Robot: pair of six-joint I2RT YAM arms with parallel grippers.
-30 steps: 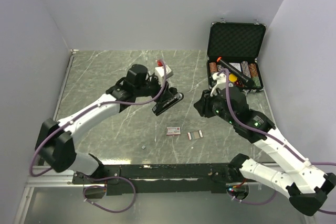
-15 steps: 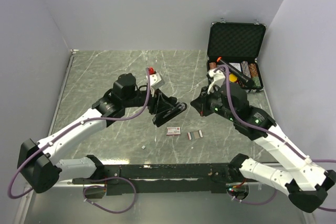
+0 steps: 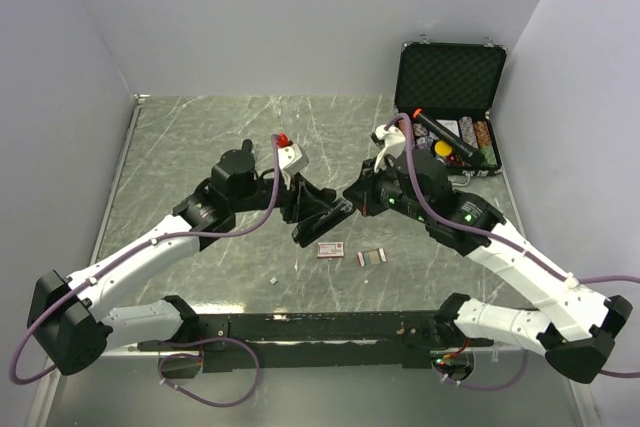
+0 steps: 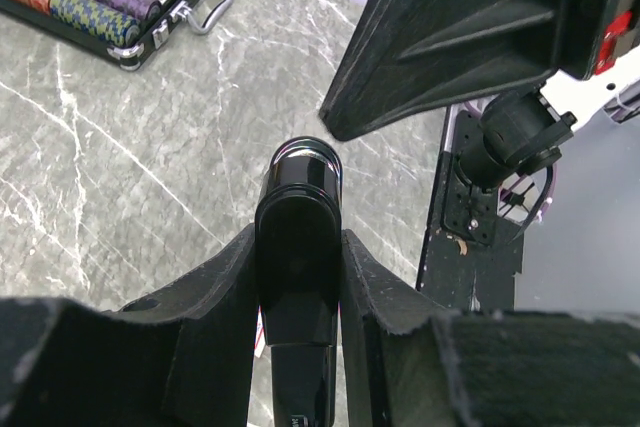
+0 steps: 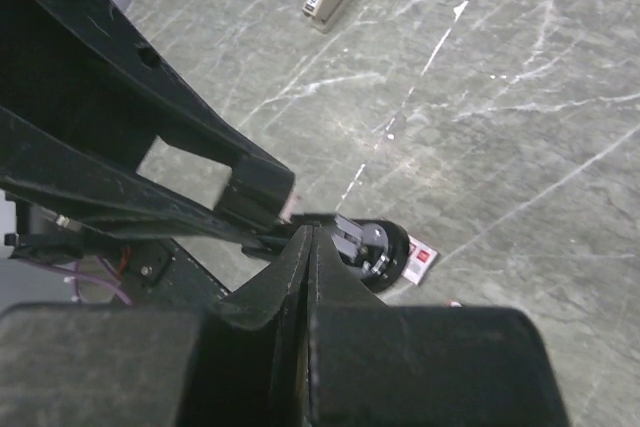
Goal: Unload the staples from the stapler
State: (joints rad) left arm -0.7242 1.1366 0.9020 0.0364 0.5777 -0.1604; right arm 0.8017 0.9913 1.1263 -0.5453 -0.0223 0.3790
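The stapler is clamped by its sides between the left gripper's two fingers. Its nose pokes out past the fingertips, over the table. The right gripper has its fingers pressed flat together, tips right up at the stapler's nose. Honestly can't tell if it's pinching anything. A couple of short strips of staples lie on the table just to the near side of both grippers, beside a small red-and-white box. An open black case sits well beyond the right gripper.
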